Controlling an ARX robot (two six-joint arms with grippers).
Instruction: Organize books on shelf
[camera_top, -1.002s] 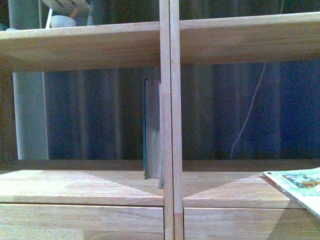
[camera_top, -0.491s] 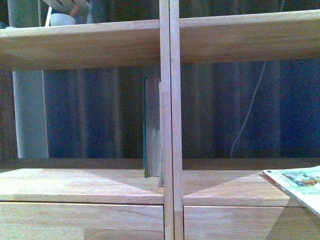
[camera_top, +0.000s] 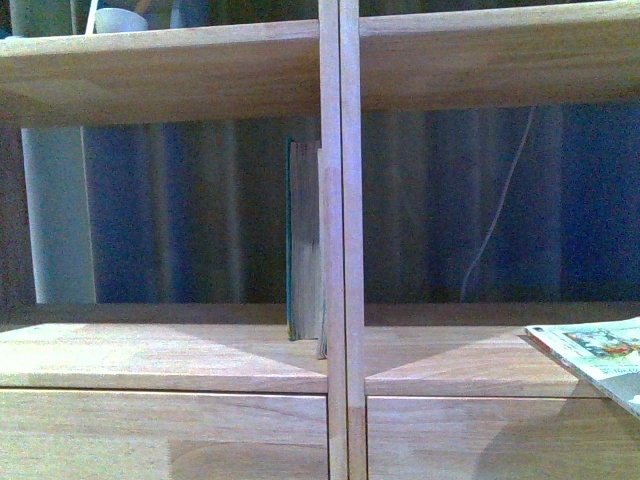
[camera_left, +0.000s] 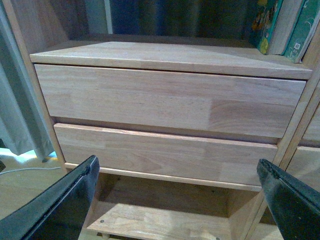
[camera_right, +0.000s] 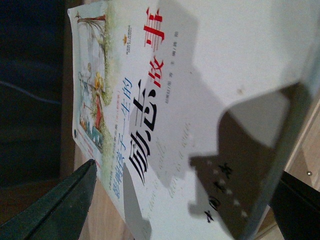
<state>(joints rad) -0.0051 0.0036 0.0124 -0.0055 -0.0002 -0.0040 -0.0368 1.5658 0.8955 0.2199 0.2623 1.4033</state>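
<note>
**Frame shifted upward, paperback not yet shelved**

Against the front view of a second ago, the whole shelf (camera_top: 160, 75) is seen slightly higher in the frame. The shift is read as camera movement, not book movement. The white paperback (camera_top: 590, 355) is found at the lower right of the frame as before, tilted, with one corner over the front edge of the right-hand board. The dark-teal book (camera_top: 303, 240) is seen upright at centre frame, pressed against the middle divider in the left compartment, and is unchanged.

In the left wrist view, the left gripper (camera_left: 176, 165) is shown with jaws wide apart and nothing between them, facing the two drawer fronts (camera_left: 170, 100).

In the right wrist view, the right gripper (camera_right: 187, 172) is shown with the paperback's cover (camera_right: 175, 115) filling the space between its jaws. Whether the paperback is clamped cannot be told.

The paperback is judged still to be stood up in a compartment, so little task progress is marked.
</note>
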